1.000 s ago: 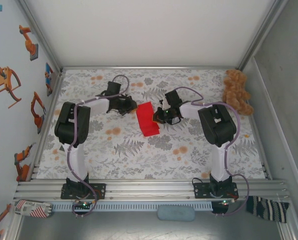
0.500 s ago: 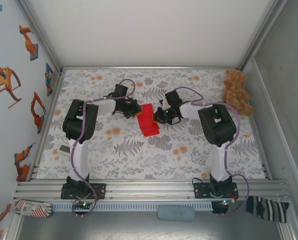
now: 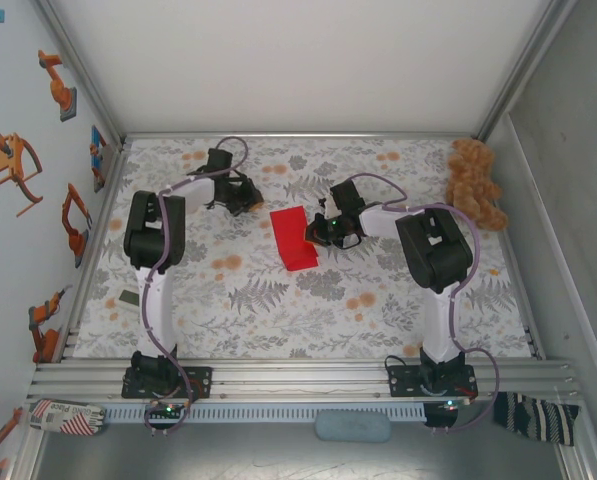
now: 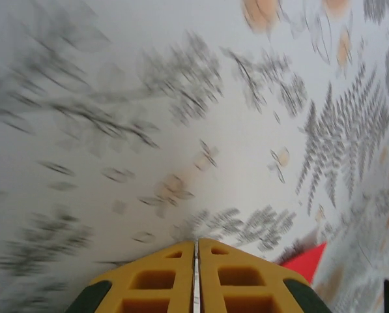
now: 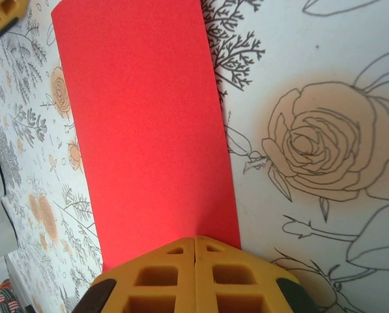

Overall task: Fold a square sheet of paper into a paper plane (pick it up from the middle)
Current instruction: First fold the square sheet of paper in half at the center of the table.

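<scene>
The square sheet of paper lies flat on the flowered table as a narrow red rectangle, folded over. In the right wrist view the sheet stretches away from my right gripper, whose yellow fingers are shut with their tips pressed on its near edge. From above, that right gripper sits at the sheet's right side. My left gripper is slightly open and empty, a short way up and left of the paper. Its wrist view is blurred; a red corner of the paper shows beside the left gripper.
A brown teddy bear sits at the back right corner. A small dark flat piece lies near the left edge. Metal-framed walls close in the table on the left, back and right.
The left gripper went in to the paper's left edge, then drew back up and to the left, off the sheet. The paper and the right gripper stayed put.
</scene>
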Available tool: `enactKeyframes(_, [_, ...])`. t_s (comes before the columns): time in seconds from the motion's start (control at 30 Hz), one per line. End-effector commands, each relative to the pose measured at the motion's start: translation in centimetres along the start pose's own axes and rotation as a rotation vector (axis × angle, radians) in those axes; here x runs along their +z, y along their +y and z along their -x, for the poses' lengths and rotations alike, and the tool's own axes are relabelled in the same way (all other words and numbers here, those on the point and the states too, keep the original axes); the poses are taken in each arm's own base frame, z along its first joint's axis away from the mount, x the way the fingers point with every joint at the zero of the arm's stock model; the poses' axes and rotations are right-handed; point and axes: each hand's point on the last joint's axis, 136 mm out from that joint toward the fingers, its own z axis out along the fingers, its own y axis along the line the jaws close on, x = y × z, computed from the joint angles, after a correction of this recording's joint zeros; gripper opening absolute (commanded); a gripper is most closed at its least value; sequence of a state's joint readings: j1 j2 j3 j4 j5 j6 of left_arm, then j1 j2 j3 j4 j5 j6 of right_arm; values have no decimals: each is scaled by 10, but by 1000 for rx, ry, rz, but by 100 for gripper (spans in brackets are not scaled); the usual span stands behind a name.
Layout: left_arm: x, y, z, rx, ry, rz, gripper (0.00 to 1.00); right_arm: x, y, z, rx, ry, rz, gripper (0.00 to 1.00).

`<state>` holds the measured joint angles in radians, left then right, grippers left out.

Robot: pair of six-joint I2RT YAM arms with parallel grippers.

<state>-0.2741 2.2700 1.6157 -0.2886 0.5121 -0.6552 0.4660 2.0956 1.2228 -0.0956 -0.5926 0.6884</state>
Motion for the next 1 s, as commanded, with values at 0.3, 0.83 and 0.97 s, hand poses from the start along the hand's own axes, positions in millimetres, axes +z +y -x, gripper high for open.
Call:
enactKeyframes(0.3, [-34,-62,-56,-23,13,-189,13,11,-78,-29,385,-45,-225,0])
enactKeyframes(0.83, [10,-47,-140,42,287,-57,9,19,-87,-36,376,-23,-237,0])
enactKeyframes(0.97, [15,-40,-149,41,328,-47,8,20,-90,-38,371,-19,-249,0])
